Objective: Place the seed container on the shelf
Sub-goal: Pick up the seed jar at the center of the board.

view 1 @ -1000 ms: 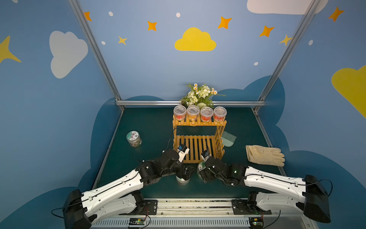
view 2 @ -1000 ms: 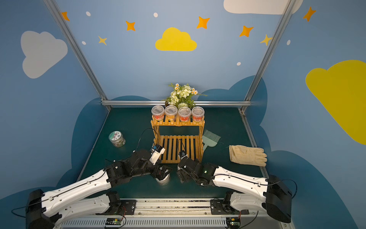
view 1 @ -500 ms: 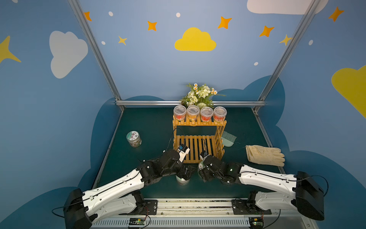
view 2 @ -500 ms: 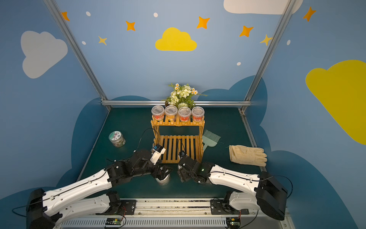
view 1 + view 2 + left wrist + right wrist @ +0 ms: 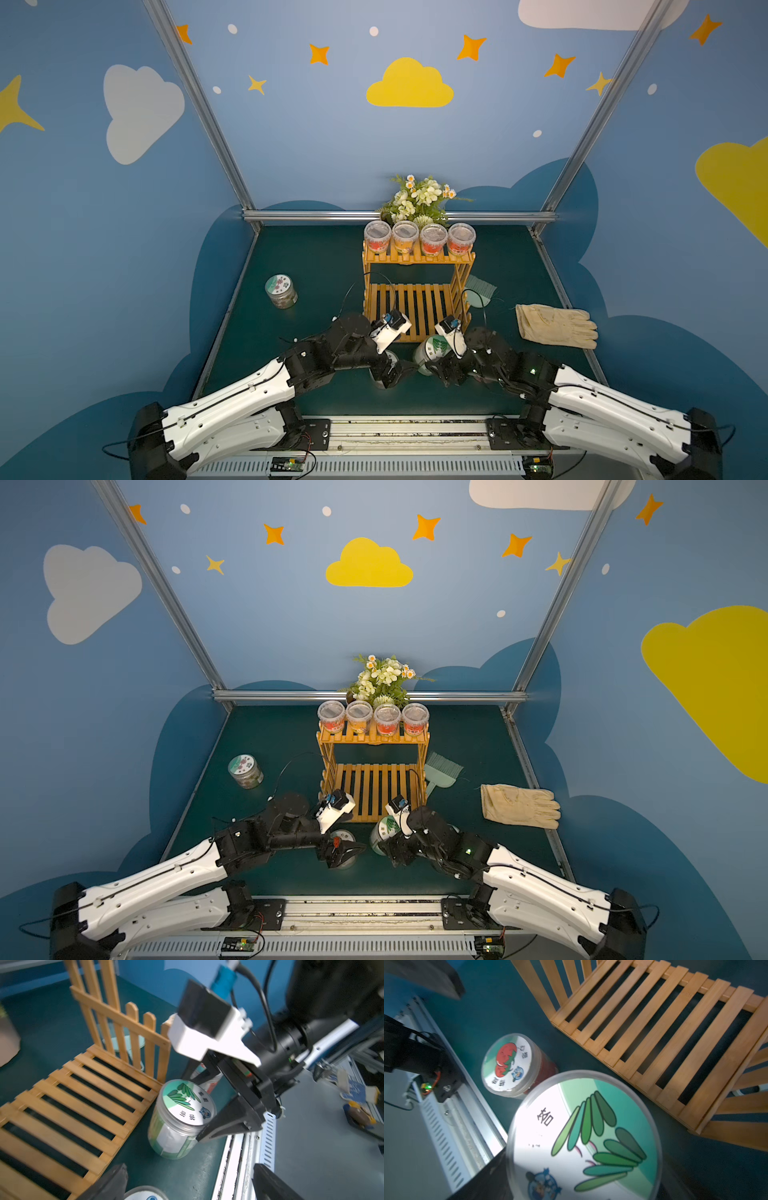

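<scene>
The seed container [image 5: 432, 348], a clear jar with a green leaf picture on its lid [image 5: 583, 1136], sits just off the front edge of the shelf [image 5: 417, 258]. My right gripper [image 5: 434, 368] is shut on it, one finger [image 5: 226, 1124] on each side of its body [image 5: 172, 1136]. The shelf's lower tier [image 5: 374, 787] is bare in both top views, and the top tier holds a row of jars [image 5: 419, 237]. A tomato-lid jar [image 5: 508, 1064] stands next to the container. My left gripper [image 5: 345, 852] hangs over it, open wide, its fingertips [image 5: 112, 1184] apart.
A flower-lid jar [image 5: 281, 291] stands at the left. A green brush [image 5: 480, 289] and a beige glove [image 5: 555, 326] lie right of the shelf. A flower pot [image 5: 419, 199] stands behind it. The metal rail [image 5: 407, 428] runs along the front edge.
My right gripper's jaws have closed onto the green-lid seed container, which now leans a little. The left arm has hardly moved and stays open.
</scene>
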Controlling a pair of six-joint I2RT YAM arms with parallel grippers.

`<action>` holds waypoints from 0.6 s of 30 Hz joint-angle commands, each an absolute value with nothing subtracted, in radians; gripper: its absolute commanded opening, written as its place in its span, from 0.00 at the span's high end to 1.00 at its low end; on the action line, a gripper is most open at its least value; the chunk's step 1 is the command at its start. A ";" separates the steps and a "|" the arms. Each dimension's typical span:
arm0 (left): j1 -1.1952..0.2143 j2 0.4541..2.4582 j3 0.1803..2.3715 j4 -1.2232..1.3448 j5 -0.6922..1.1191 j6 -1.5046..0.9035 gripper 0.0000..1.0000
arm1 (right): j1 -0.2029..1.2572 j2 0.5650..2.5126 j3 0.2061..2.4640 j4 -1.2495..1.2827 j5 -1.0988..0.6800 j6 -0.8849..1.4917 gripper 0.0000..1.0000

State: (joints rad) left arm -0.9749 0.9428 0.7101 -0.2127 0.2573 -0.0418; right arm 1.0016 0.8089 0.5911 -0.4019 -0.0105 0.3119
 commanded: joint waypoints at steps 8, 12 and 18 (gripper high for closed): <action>-0.978 1.064 0.746 -0.156 0.392 0.325 0.00 | 0.933 0.788 0.796 -0.561 -0.295 0.197 0.23; -0.916 1.074 0.718 -0.067 0.394 0.273 0.00 | 0.933 0.801 0.839 -0.565 -0.345 0.191 0.23; -0.876 1.073 0.707 -0.026 0.443 0.186 0.00 | 0.932 0.814 0.868 -0.567 -0.350 0.173 0.24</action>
State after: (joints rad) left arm -0.8856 1.0698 0.7139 -0.0761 0.4114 0.2211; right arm 0.9268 0.8124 0.8314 -0.5770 -0.3012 0.1963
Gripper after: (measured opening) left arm 0.998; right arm 0.865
